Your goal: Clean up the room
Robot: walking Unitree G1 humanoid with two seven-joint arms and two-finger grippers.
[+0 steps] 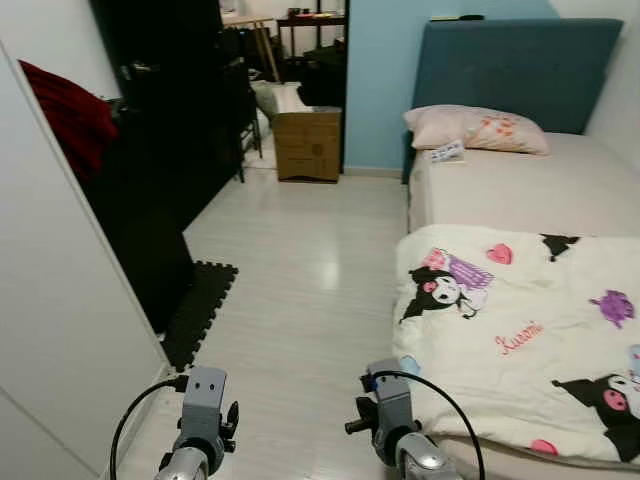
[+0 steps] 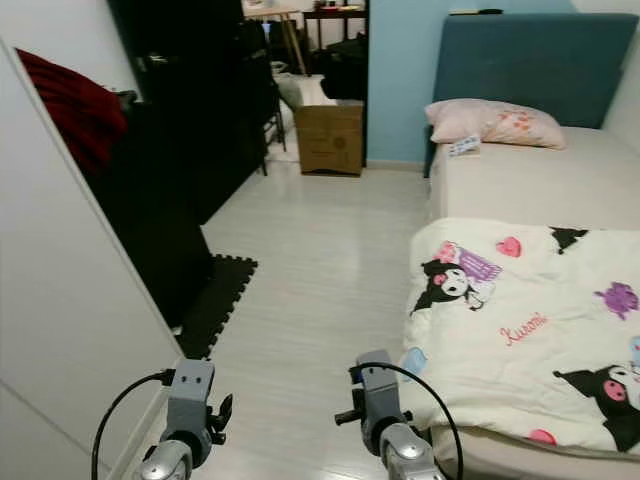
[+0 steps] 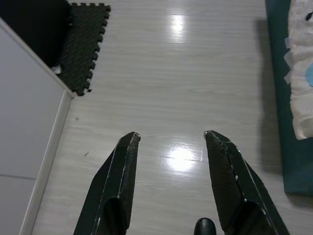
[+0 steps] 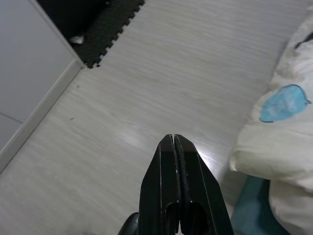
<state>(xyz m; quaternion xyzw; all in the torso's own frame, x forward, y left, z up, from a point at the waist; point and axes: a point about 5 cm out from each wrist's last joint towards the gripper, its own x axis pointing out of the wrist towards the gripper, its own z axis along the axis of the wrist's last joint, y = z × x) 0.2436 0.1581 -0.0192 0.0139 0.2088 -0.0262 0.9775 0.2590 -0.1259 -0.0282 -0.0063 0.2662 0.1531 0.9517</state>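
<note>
Bedroom scene, robot standing on the pale floor (image 1: 300, 270) beside the bed (image 1: 520, 190), nothing in hand. Left end effector (image 3: 171, 139) hangs over bare floor with its fingers spread wide apart; right end effector (image 4: 174, 139) has its fingers pressed together, empty, hovering just beside the bed's near corner. Likely cleanup targets, as a judgement: the cartoon-print blanket (image 1: 520, 330) spread across the foot end and spilling over the bed's near edge, the pink pillow (image 1: 475, 128) at the headboard end with a small printed item (image 1: 447, 152) beside it, and the cardboard box (image 1: 308, 145) at the far end of the floor near the doorway. Red cloth (image 1: 70, 115) hangs by the dark furniture on the left. Risks: right arm is close to the overhanging blanket, so a swing or step could snag it and drag it down; black foam mat (image 1: 200, 310) by the wardrobe's corner is a trip edge if the robot turns left. Hard to read: the dark furniture interior and the far room are near black, the small item by the pillow cannot be identified, and the blanket's right side is cut off.
</note>
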